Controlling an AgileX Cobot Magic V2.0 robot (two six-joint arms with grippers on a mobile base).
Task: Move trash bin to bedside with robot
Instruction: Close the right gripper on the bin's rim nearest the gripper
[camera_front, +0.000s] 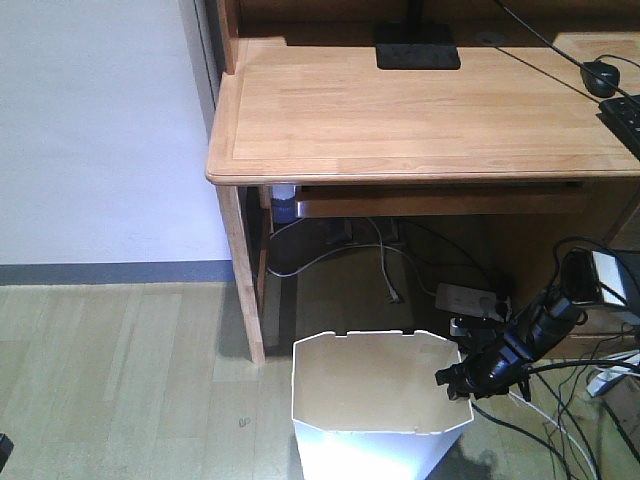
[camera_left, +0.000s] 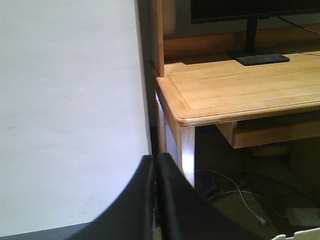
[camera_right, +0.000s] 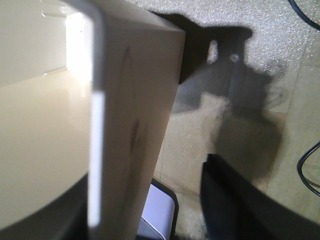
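White thin-walled plastic trash bin (camera_front: 370, 390): right black gripper (camera_front: 453, 383) straddles its right rim, jaws apart; left black gripper (camera_left: 156, 162) pressed together.

The trash bin (camera_front: 370, 405) at the bottom middle of the front view is thin white plastic. It is smooth, and its inner walls carry a soft gloss that catches the light. In the right wrist view its outer wall (camera_right: 135, 125) looks smooth with faint dark scuffs. The worktop (camera_front: 420, 110) is light wood with a fine visible grain and a satin sheen. The floor (camera_front: 110, 370) at lower left is pale wood-look planking with a low shine. The wall (camera_front: 90, 120) at upper left is matt white. The left gripper (camera_left: 156, 159) is smooth black with a faint sheen, and the right gripper (camera_front: 452, 382) is matt black. The monitor foot (camera_front: 417, 45) is matt black.
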